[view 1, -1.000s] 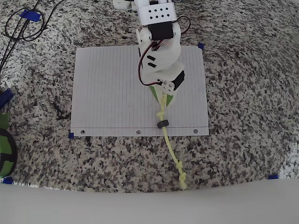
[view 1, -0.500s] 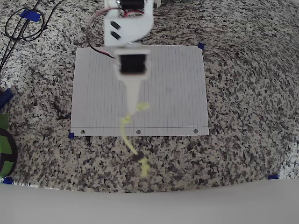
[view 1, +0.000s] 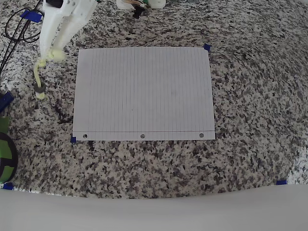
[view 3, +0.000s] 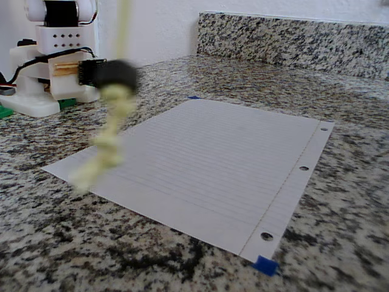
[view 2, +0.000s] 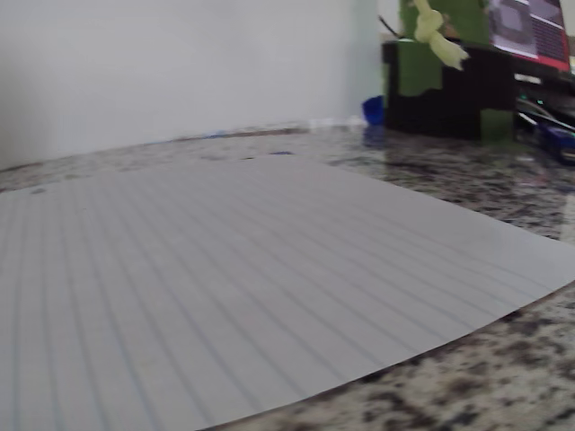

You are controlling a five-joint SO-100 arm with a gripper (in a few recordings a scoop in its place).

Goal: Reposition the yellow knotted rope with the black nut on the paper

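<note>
Where the arm stood over the paper [view 1: 143, 91] a second ago, with the rope trailing off the sheet's punched edge onto the stone, it has now swung to the top left of the overhead view, clear of the sheet. The gripper [view 1: 54, 53] is clamped on the upper end of the rope [view 1: 37, 77], which hangs from it beyond the paper's left edge, over the counter [view 1: 250, 96]. The nut [view 1: 40, 88] sits low on the cord, just above the bottom knot. In the fixed view the cord [view 3: 112, 131] hangs blurred close to the lens, with the nut [view 3: 115, 74] a dark ring around it.

The sheet is white, ruled with fine lines, rectangular, with three punched holes along one long edge; it lies flat and bare. Bits of blue tape [view 1: 207, 47] sit at its corners. The counter is speckled grey, black and white granite, glossy in the wrist view. The rope is thin, pale yellow-green and lumpy with knots; the arm's shell is smooth white plastic.
</note>
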